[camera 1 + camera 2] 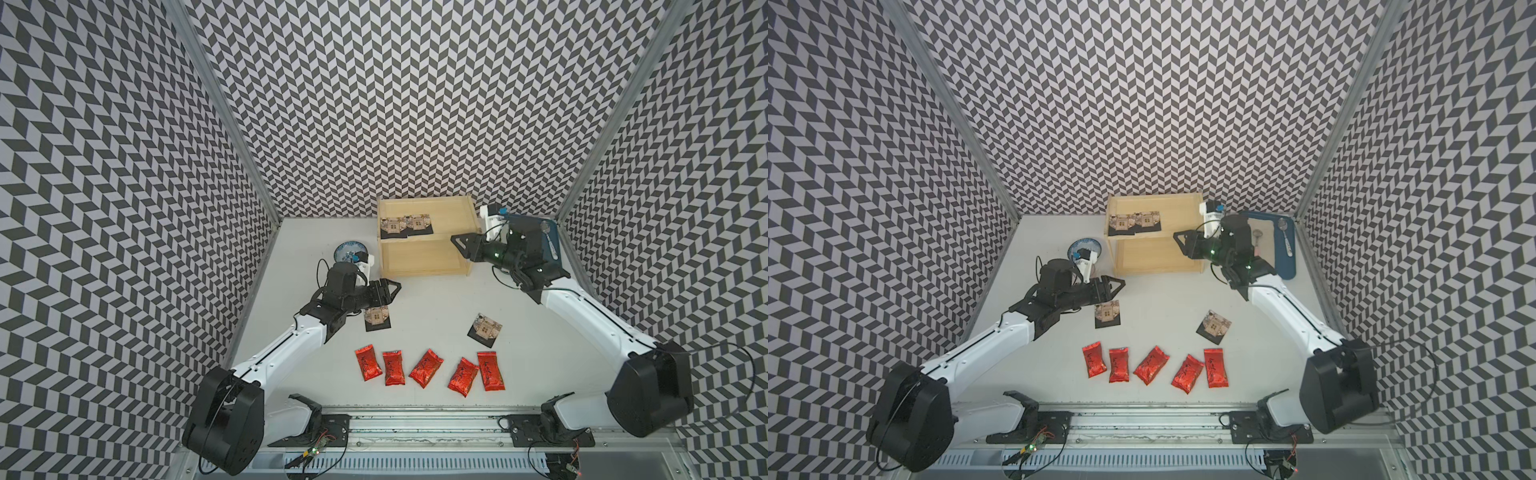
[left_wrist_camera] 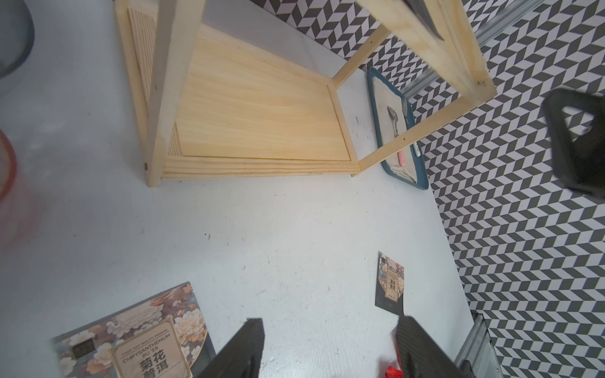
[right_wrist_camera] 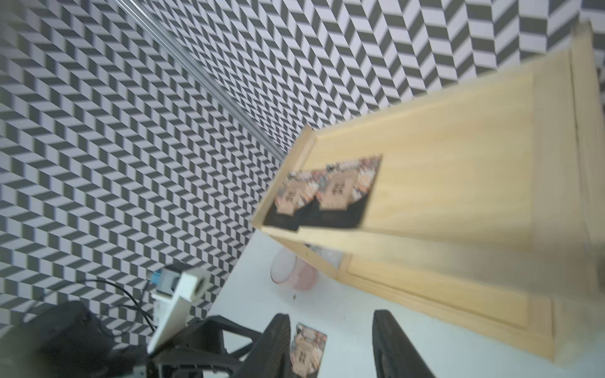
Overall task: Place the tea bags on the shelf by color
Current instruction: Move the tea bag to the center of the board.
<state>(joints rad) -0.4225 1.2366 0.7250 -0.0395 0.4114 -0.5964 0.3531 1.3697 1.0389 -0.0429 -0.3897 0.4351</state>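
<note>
Jaws apart and empty on the left arm [image 1: 282,345] and right arm [image 1: 582,307], two black bags [image 1: 406,226] sit at the shelf's [image 1: 449,208] top front edge, two more bags [image 1: 484,330] lie mid-frame on the table [image 1: 436,299], and five red bags [image 1: 428,368] lie below; a flat bag could skid from a shallow pinch.

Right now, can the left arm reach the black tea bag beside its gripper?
Probably yes: the left gripper is open and empty, and the black tea bag lies flat beside it, nothing between.
</note>
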